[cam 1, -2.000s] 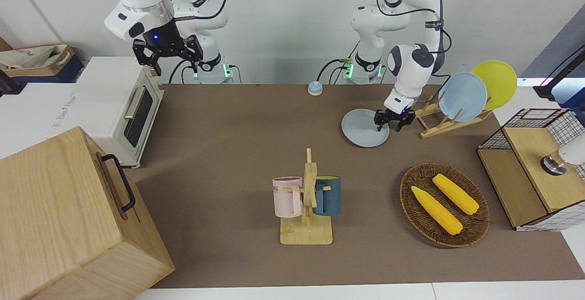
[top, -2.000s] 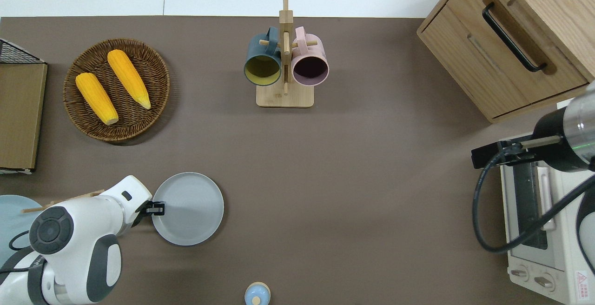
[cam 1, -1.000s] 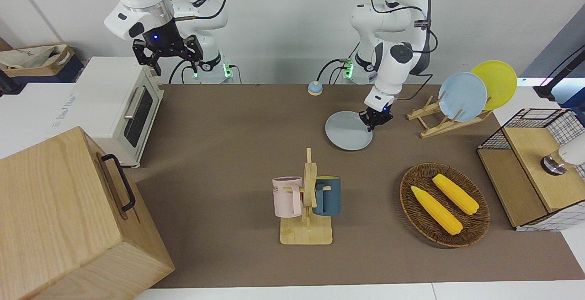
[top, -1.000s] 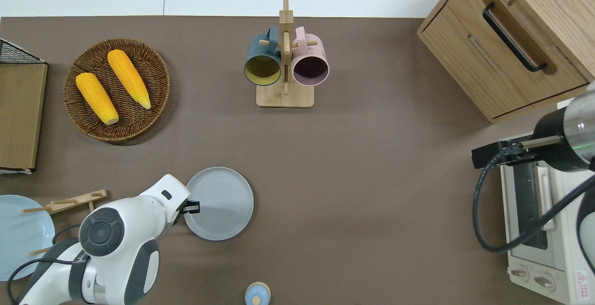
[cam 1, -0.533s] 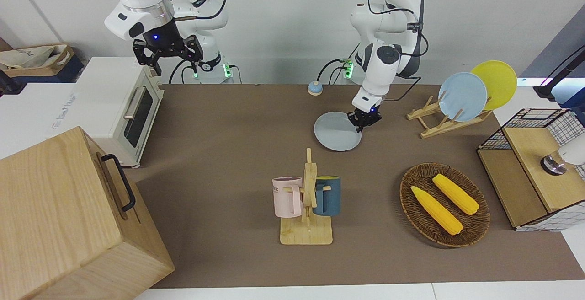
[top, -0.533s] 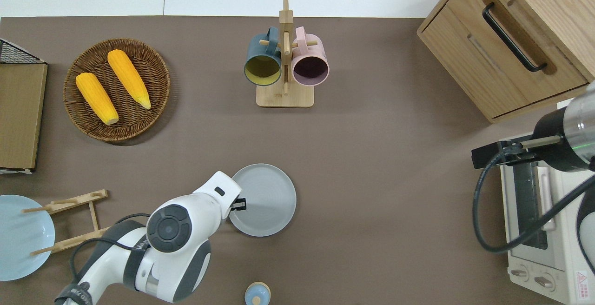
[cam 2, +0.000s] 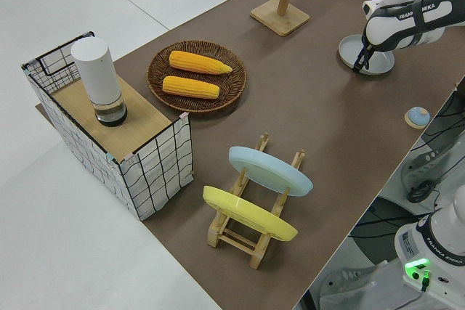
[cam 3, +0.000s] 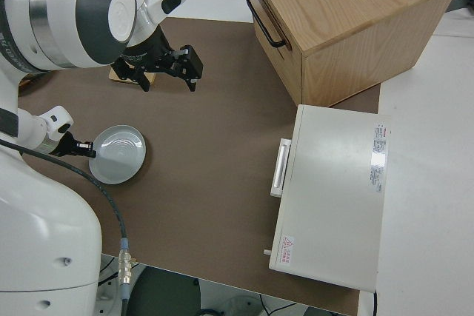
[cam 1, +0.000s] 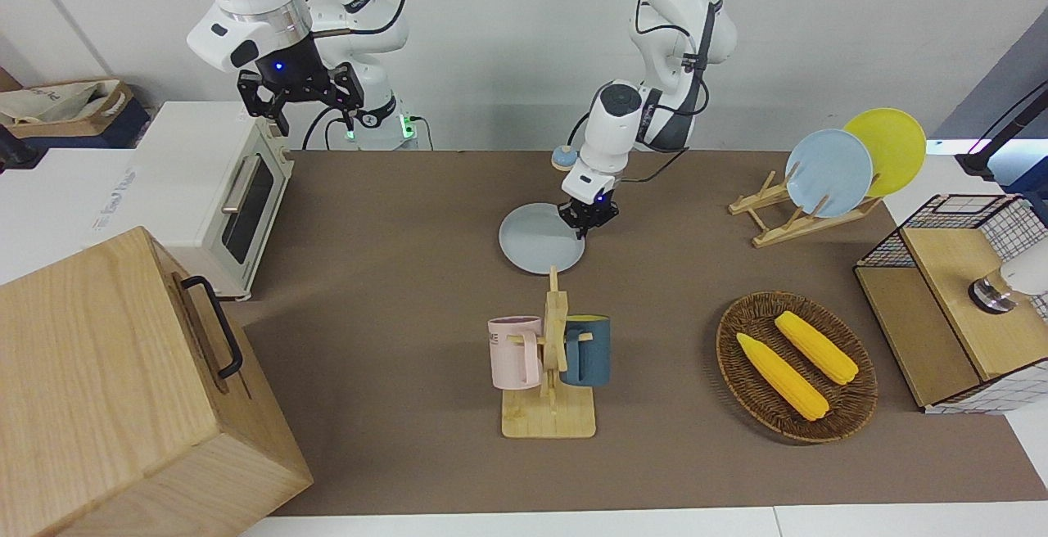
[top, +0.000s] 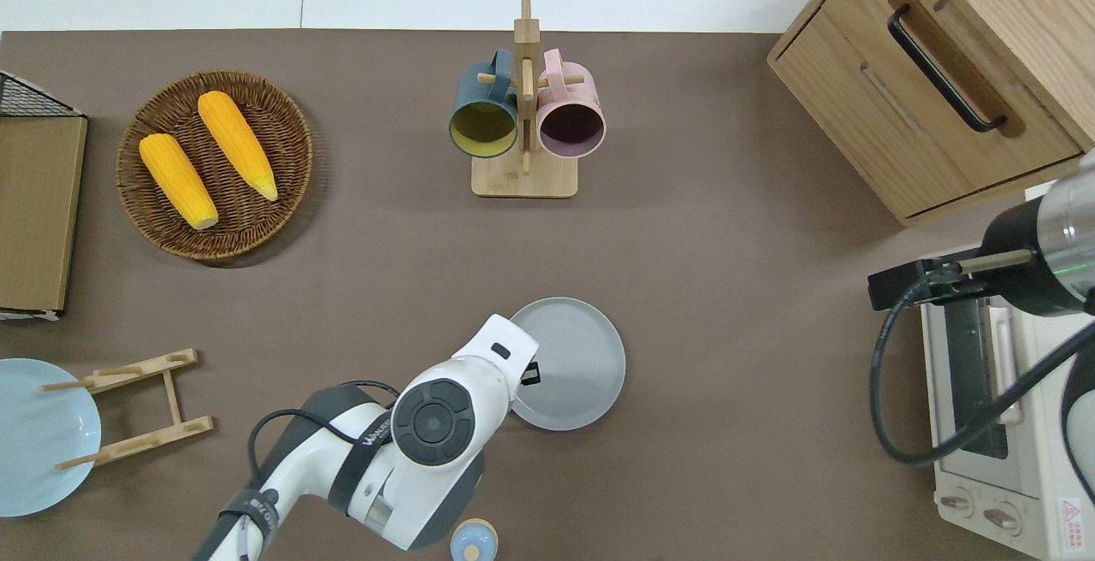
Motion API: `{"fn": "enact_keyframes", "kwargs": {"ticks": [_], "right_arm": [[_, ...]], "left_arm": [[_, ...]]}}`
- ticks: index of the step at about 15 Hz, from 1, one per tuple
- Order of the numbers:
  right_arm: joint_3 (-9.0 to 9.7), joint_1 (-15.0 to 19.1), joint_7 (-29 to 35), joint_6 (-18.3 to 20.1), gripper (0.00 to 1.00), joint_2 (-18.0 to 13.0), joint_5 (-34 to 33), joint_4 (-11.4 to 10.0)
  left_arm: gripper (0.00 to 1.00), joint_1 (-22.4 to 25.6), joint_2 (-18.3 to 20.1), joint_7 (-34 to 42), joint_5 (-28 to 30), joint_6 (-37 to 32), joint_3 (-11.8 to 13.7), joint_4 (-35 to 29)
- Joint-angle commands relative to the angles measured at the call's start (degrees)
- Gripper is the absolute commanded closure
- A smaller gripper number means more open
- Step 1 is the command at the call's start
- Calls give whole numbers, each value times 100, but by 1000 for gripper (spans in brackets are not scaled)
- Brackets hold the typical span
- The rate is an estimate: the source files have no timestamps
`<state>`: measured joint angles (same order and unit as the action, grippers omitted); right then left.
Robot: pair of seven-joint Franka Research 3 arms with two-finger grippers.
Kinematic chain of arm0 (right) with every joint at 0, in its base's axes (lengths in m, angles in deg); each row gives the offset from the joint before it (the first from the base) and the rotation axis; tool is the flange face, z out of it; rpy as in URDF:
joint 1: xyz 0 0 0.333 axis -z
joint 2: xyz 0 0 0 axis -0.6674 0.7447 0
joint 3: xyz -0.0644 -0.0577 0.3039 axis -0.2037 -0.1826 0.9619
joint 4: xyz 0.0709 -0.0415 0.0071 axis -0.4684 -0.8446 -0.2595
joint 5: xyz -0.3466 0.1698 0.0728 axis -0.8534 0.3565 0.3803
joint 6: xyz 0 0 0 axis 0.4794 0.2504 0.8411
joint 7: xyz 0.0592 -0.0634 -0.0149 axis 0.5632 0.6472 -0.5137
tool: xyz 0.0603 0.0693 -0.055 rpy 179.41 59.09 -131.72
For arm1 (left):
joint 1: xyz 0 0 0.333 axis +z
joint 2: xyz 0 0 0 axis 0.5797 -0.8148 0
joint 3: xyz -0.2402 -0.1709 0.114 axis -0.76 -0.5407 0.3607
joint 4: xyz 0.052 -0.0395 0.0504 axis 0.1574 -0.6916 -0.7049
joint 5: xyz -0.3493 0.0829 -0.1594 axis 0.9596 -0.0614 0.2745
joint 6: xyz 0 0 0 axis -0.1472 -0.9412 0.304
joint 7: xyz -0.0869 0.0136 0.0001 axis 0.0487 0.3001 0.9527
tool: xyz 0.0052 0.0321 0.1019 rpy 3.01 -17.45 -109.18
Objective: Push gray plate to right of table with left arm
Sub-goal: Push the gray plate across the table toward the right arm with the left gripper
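The gray plate (cam 1: 536, 239) (top: 575, 363) lies flat on the brown table (top: 727, 330), near its middle and nearer to the robots than the mug rack. My left gripper (cam 1: 588, 223) (top: 530, 373) is low at the plate's edge toward the left arm's end and touches the rim there. The plate (cam 2: 370, 52) and gripper (cam 2: 357, 64) also show in the left side view, and the plate (cam 3: 118, 155) in the right side view. My right gripper (cam 1: 318, 124) (cam 3: 167, 79) is parked, open and empty.
A mug rack (cam 1: 550, 357) holds a pink and a dark blue mug. A corn basket (cam 1: 796, 367), a plate rack (cam 1: 778, 214) with light-blue and yellow plates, and a wire crate (cam 1: 958, 300) stand toward the left arm's end. A toaster oven (cam 1: 221, 193), a wooden cabinet (cam 1: 123, 390) and a small bell (cam 1: 562, 158) are also there.
My left gripper has swept toward the right arm's end, and the gray plate has slid with it from beside the plate rack to the table's middle. The right arm has not moved.
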<state>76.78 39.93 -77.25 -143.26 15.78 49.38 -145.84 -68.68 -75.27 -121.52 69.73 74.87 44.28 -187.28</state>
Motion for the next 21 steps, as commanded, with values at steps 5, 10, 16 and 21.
{"fn": "enact_keyframes", "kwargs": {"ticks": [5,10,16,21], "right_arm": [[23,62,-15,69,17,-43,46,-3],[23,62,-15,69,17,-43,46,-3],[23,62,-15,69,17,-43,46,-3],[23,62,-6,69,17,-43,46,5]], "left_arm": [[1000,-410,-1212,-1078,-12,-1,-450,1220],[1000,-726,-1529,-1324,-12,-10,-450,1695],[943,-744,-1591,-1448,-12,-281,-450,2055],[384,-665,-1512,-1368,-12,-625,-442,2232]]}}
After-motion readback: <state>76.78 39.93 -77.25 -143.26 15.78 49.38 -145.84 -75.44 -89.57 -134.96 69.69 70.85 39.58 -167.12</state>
